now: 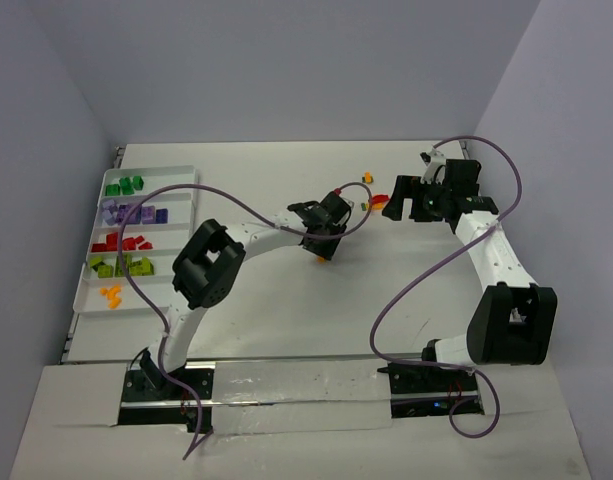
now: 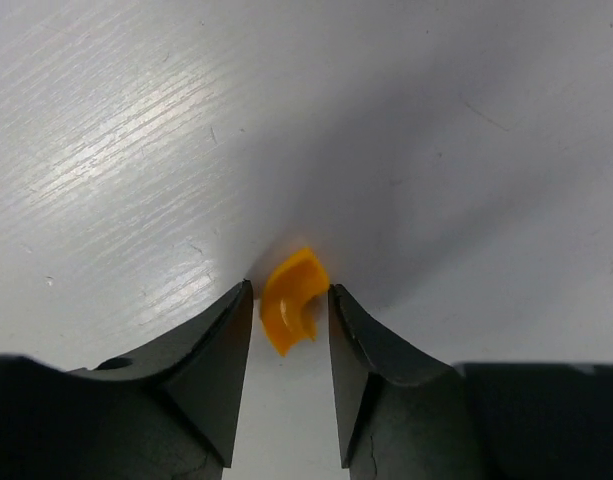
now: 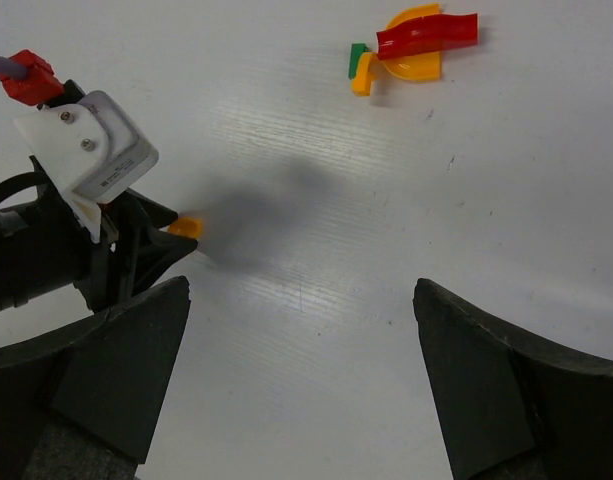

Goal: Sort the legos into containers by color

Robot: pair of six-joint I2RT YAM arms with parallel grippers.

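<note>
The orange brick (image 2: 294,298) lies on the table (image 2: 136,120) well right of the tray (image 1: 166,295), between the close-set fingers of the left gripper (image 2: 291,290); whether they pinch it, I cannot tell; the right gripper (image 3: 301,290), farther from the tray, gapes wide on nothing; the brick looks light, stiff, glossy, likely to squirt out; grip its side faces squarely.

The tray (image 1: 176,186) is placed on the desk (image 1: 286,315) at frame left; loose bricks (image 1: 379,201) are scattered right of upper centre.
</note>
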